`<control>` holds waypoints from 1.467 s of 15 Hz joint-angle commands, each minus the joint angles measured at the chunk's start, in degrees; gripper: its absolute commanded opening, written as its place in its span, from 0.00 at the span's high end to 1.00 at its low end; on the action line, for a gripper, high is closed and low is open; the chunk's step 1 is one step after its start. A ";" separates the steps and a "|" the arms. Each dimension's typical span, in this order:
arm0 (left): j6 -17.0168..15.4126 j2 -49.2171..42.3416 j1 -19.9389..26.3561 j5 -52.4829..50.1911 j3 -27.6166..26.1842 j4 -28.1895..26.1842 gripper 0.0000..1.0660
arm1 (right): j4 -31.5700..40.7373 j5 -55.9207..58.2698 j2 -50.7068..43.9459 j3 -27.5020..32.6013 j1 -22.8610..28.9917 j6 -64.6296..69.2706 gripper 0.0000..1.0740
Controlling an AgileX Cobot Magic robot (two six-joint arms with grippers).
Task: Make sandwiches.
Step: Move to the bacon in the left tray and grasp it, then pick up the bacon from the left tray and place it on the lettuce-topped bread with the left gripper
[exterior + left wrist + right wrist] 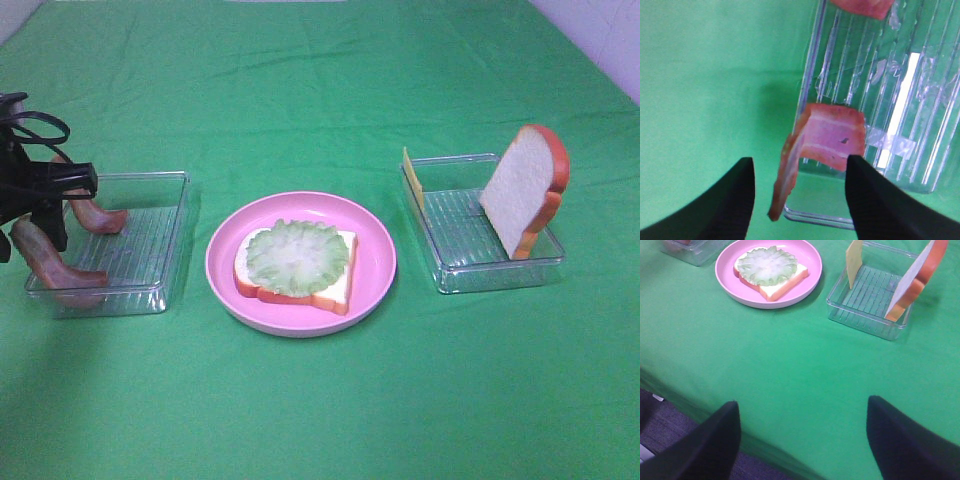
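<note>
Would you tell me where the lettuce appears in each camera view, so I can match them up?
Exterior high: lettuce at centre, on the bread on the plate.
Left wrist: not in view.
Right wrist: lettuce on the same bread and plate, far across the cloth.
Shared landmark: the bacon tray, seen in all three views.

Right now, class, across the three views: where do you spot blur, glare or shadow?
Left wrist view: the bacon strip is soft-edged, and a white glare streak crosses the clear tray. Right wrist view: the dark fingers are blurred, the pink plate clearer. Exterior high view: even light, with a faint shadow on the green cloth at left.
</note>
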 commanded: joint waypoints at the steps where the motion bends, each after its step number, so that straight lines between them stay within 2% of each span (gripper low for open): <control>1: 0.23 0.34 0.17 -0.52 -0.23 -0.11 0.62 | -0.29 -0.74 -0.52 0.17 -0.17 -0.34 0.36; 3: 0.23 0.34 0.17 -1.26 -0.23 0.63 0.79 | -0.29 -0.74 -0.52 0.17 -0.17 -0.34 0.36; 7: 0.23 0.34 0.17 -2.01 -0.23 0.63 1.00 | -0.29 -0.74 -0.52 0.17 -0.17 -0.34 0.36; 11: 0.46 -0.86 0.17 -2.12 -0.29 -1.43 1.00 | -0.29 -0.74 -0.52 0.17 -0.17 -0.34 0.36; 14: 3.55 -3.55 0.11 -1.95 -2.06 -5.39 1.00 | -0.29 -0.74 -0.52 0.17 -0.17 -0.34 0.36; 16: 8.08 -6.65 0.11 -3.09 -3.27 -12.38 1.00 | -0.29 -0.74 -0.52 0.17 -0.17 -0.34 0.36; 19: 18.22 -9.85 0.11 -6.59 -3.61 -26.87 1.00 | -0.29 -0.74 -0.52 0.17 -0.17 -0.34 0.36; 20: 23.66 -9.91 0.11 -7.39 -3.50 -36.10 1.00 | -0.29 -0.74 -0.52 0.17 -0.17 -0.34 0.36; 22: 32.60 -9.51 0.00 -7.91 -3.38 -48.13 1.00 | -0.29 -0.74 -0.52 0.17 -0.17 -0.34 0.36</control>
